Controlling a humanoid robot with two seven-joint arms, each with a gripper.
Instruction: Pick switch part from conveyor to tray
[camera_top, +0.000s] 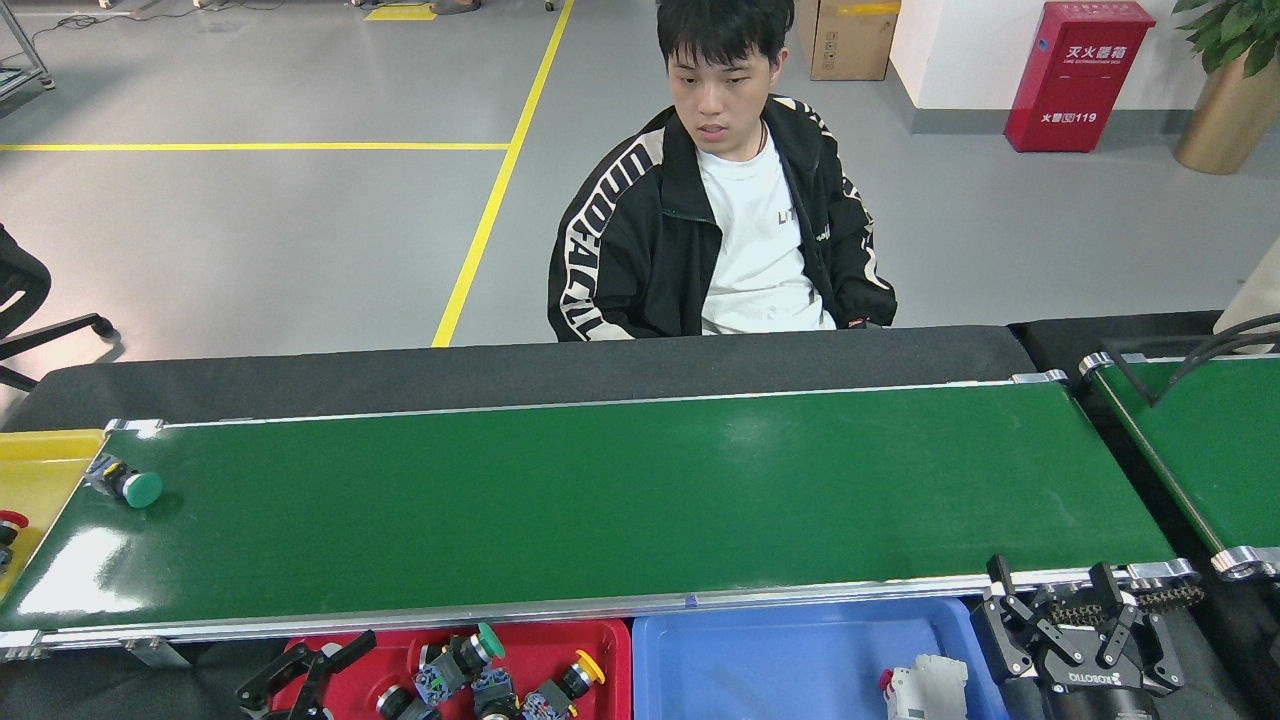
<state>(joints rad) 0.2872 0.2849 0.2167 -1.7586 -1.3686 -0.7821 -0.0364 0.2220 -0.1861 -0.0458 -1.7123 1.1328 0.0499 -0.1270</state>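
The conveyor (600, 500) runs across the middle of the head view. One switch part (125, 484) with a green cap lies on its side at the belt's far left end. The red tray (600, 640) sits below the belt's near rail and holds several switch parts, among them a green-capped one (455, 665) and a yellow-capped one (568, 682). My left gripper (320, 660) is open over the tray's left edge, just left of the green-capped part, with nothing between its fingers. My right gripper (1060, 590) stands open and holds nothing at the bottom right, by the belt's near right corner.
A blue tray (720, 650) with a white part (925, 690) sits right of the red one. A yellow tray (40, 470) holding a red button (8, 522) is at the belt's left end. A second green belt (1210, 440) stands at the right. A person (720, 220) sits behind the table.
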